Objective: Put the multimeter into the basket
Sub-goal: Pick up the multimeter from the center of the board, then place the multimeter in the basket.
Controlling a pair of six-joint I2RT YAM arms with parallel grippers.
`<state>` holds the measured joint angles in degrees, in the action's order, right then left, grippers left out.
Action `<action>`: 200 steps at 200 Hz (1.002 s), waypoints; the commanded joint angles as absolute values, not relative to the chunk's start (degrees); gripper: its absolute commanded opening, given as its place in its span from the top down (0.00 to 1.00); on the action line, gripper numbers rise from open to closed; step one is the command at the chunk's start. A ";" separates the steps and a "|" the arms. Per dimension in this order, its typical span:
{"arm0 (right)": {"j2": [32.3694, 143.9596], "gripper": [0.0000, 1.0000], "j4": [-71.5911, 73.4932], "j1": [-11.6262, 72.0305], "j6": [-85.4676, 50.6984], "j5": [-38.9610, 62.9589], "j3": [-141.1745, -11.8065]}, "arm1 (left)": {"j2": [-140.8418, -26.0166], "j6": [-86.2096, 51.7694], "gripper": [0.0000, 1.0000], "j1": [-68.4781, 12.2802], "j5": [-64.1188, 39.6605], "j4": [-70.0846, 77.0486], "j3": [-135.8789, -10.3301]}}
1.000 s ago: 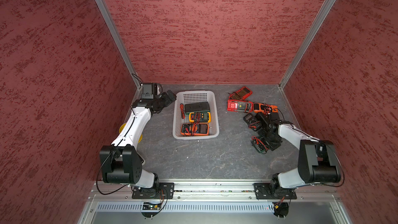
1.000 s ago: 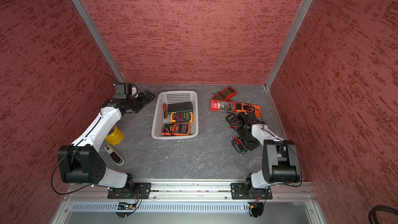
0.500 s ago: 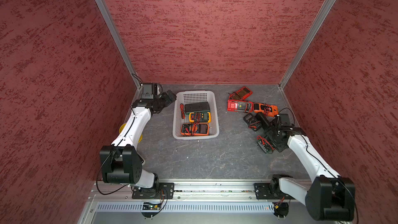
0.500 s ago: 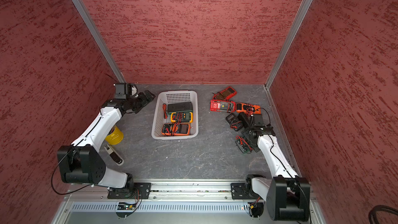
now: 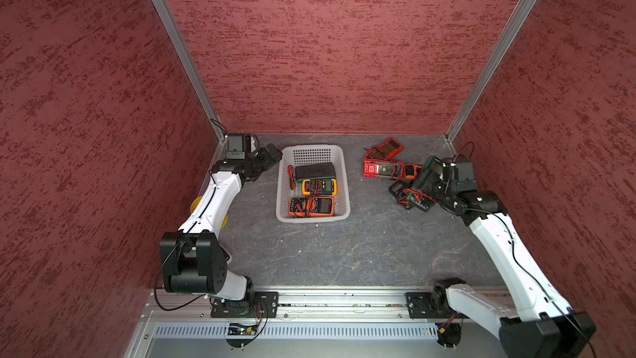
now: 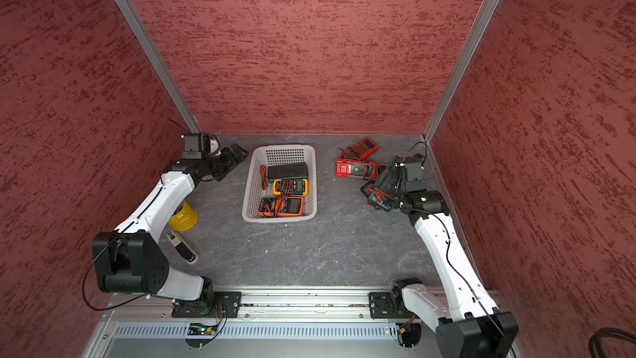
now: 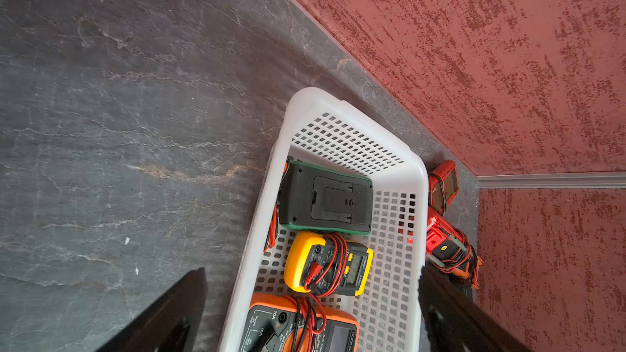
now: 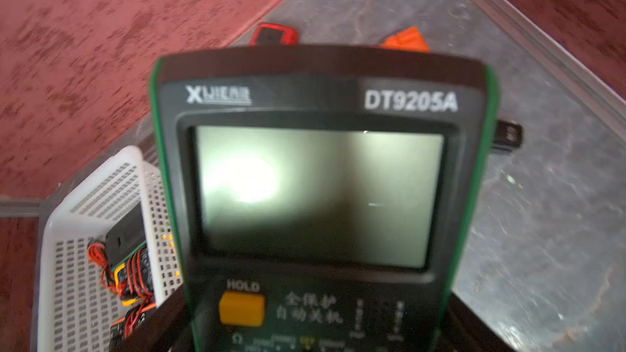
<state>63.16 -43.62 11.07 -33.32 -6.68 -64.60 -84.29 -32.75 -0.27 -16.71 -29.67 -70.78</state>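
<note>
My right gripper [image 5: 434,183] is shut on a black multimeter [image 5: 422,180] with a green edge, held tilted above the floor at the right, its red leads hanging. The right wrist view is filled by this multimeter [image 8: 318,191], with a dark finger on each side of it at my right gripper [image 8: 318,326]. The white perforated basket [image 5: 311,218] stands in the middle and holds three multimeters: a black one face down [image 5: 315,171], a yellow one [image 5: 319,187] and an orange one [image 5: 311,206]. My left gripper [image 5: 272,154] hangs open and empty by the basket's far left corner.
More meters lie at the far right: two red ones [image 5: 378,168] [image 5: 387,148], an orange one [image 5: 411,169] and a black one [image 5: 397,187]. A yellow cup [image 6: 184,216] and a small white and black device [image 6: 182,247] sit under the left arm. Red walls close in three sides.
My right arm has stretched out and lifted the green-edged multimeter off the floor, carrying it up and toward the back. The left arm has not moved.
</note>
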 commanded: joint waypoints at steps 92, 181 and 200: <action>93.38 1.00 -31.73 30.83 2.37 3.44 -92.47 | -82.75 -35.62 0.00 0.09 -22.18 -29.38 -67.64; 112.18 1.00 -43.74 40.88 19.89 9.61 -111.53 | -79.44 -41.74 0.00 1.57 -21.55 -29.56 -61.62; 115.02 1.00 -47.14 42.02 22.00 10.99 -114.08 | -79.21 -42.08 0.00 2.19 -21.11 -30.73 -61.66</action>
<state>112.95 -42.02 40.58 16.56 8.14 -110.13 -80.58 -40.69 1.37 -21.39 -29.69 -62.02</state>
